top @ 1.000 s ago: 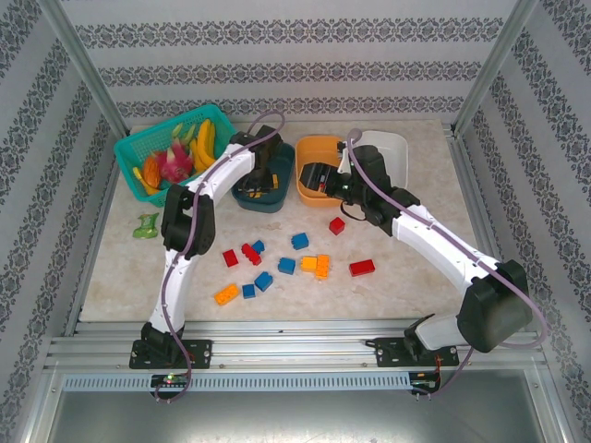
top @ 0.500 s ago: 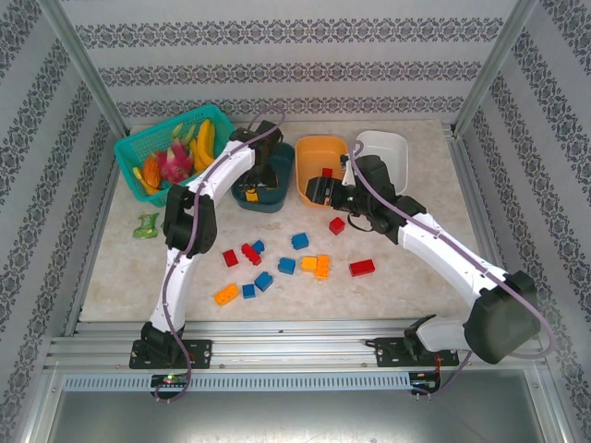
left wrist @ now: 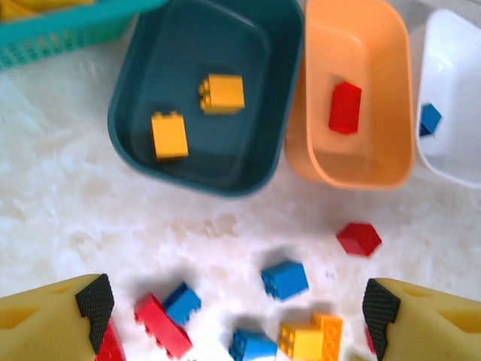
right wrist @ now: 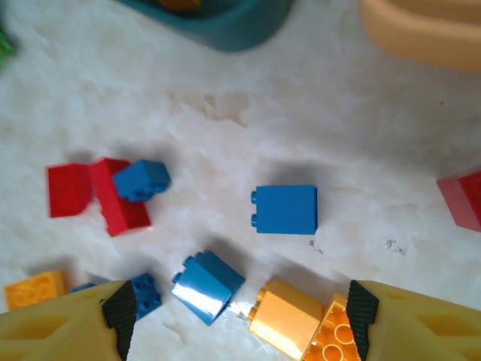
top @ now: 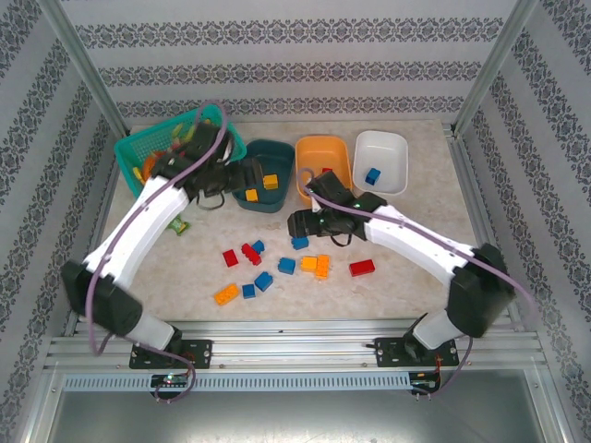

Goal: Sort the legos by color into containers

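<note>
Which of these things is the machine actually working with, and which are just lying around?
In the job: loose legos, dark teal tub, orange tub, white tub.
Just lying about: mesh basket of toy fruit, green wrapped piece.

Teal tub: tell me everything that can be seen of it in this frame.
The teal tub is a dark, glossy plastic container, rounded rectangular and open-topped, standing upright on the marbled table. Two yellow bricks lie apart on its floor. The orange tub stands close on its right and the mesh basket on its left; whether the rims touch is unclear.
</note>
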Controlling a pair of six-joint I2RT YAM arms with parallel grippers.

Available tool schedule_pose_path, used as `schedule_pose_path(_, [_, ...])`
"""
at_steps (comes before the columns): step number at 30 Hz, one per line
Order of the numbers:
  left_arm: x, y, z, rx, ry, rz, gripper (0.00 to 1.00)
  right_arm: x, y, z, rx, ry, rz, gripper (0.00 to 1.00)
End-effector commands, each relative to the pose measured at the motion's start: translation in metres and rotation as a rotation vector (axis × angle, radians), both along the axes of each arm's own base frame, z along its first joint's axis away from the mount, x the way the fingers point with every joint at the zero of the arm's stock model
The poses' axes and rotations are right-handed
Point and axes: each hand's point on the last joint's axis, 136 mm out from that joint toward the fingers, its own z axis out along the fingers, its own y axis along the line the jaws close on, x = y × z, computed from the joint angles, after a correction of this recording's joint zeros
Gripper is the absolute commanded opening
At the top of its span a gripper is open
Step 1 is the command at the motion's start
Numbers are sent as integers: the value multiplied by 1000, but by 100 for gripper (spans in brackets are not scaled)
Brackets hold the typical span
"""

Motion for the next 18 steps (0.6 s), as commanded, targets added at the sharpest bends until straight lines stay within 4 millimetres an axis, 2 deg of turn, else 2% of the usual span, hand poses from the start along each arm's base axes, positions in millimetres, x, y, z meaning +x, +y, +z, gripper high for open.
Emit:
schedule_pose_path(1, [-28, -19, -18, -144, 6, -70, 89, -11, -1, -31, -163, 91, 60, 76])
schedule_pose_path(5, [-73, -19, -28, -245, -15, -110, 92, -7, 2, -64, -258, 165, 57, 77])
schedule_pose_path(8, [-94, -9, -33, -258, -13, -95, 92, 2, 4, -80, -300, 178, 53, 77])
schedule_pose_path(12, [-107, -2, -32, -267, -16, -70, 92, 12, 5, -98, -338, 196, 49, 77])
schedule_pose_path(18, [-111, 1, -26, -271, -25, -63, 92, 26, 11, -117, -356, 213, 65, 69])
